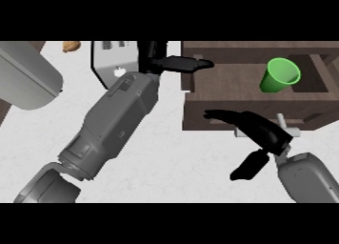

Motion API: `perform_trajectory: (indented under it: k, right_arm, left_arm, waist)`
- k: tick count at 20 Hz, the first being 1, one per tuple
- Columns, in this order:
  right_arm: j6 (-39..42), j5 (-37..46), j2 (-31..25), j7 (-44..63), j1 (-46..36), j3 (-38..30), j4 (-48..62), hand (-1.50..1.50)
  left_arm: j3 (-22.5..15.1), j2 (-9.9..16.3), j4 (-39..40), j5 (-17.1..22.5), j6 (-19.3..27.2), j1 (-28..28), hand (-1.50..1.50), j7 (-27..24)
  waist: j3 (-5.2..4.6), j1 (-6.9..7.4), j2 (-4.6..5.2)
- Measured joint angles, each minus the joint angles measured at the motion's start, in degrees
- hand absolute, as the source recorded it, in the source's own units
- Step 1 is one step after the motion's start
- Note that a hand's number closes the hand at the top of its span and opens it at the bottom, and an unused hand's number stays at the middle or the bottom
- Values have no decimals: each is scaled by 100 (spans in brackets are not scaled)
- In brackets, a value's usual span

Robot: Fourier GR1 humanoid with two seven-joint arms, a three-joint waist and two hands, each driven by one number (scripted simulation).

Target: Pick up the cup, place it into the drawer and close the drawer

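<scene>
Green plastic cup [280,75] standing upright inside open dark wooden drawer [222,86] at right. Left hand [178,63] by drawer's left rear corner, right hand [255,127] at its front wall, near handle. Grey rounded appliance [21,76] far left on white counter [172,157].

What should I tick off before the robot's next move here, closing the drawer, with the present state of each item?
1. Green cup inside the open drawer: ok, it stands in the compartment.
2. Cup released: ok, neither hand touches it.
3. Cup below the drawer's top edge so it clears on closing: cannot tell from this steep view.
4. Right hand at the drawer front, by the handle: ok, fingers straight along the front panel.
5. Left hand clear of the drawer's path: not ok, it lies at the drawer's far left corner.
6. Drawer closed: not ok, it is pulled out.
</scene>
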Motion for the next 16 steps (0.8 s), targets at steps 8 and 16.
perform_trajectory:
  k: [8, 16]
  right_arm:
    - [-758, 903, 312, -1035, -931, 51, 2766, 150]
    - [-1452, 827, 268, -2112, -2110, -773, 4659, 150]
  left_arm:
    - [32, 327, -564, 38, -366, 636, -150, 18]
    - [-2, 662, -1137, 85, -695, 1172, -150, 207]
  waist:
    - [5, 391, 0]
    - [20, 699, 53]
